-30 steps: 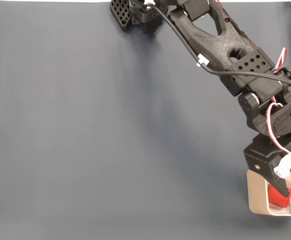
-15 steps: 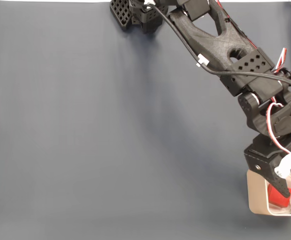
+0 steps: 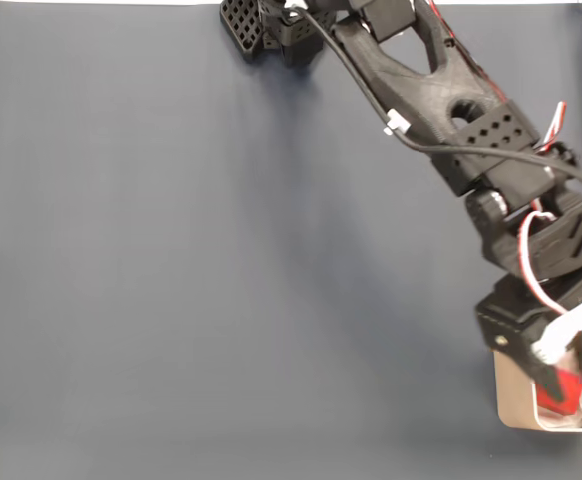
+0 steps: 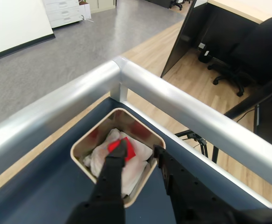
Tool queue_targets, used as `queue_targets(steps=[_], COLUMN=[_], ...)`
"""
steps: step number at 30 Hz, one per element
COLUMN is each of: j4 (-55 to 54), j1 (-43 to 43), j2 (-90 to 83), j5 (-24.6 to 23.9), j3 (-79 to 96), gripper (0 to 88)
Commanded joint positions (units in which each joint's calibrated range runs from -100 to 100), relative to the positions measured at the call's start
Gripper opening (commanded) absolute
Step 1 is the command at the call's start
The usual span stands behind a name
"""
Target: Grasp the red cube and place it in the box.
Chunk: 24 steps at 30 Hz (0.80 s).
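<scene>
Wrist view: I see the red cube (image 4: 120, 147) lying on the white wadding (image 4: 126, 168) inside the box (image 4: 82, 143). I think the drop is done, so next I lift away. My gripper (image 4: 138, 150) is open, holding nothing, one finger just beside the cube.

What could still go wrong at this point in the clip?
The gripper stands open above the box, with one fingertip right at the red cube lying on the white wadding. That finger might drag the cube or wadding out. The box sits near the table's metal rail, so a nudge could shove it.
</scene>
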Motion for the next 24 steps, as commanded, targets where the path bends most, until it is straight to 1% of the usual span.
queue_targets(steps=[1,8,14,18,24], j4=[-1.25,-0.84,-0.84,-0.84,-1.16], j1=[2.48,8.73,15.62,20.52,26.06], j2=[-7.91,-18.92,-32.61,-43.61,-61.98], j5=[0.54,0.10,-0.93,-1.61,-2.05], j3=[0.87,9.08,22.31,35.72,61.18], gripper=[0.0,0.0,0.0,0.0,0.0])
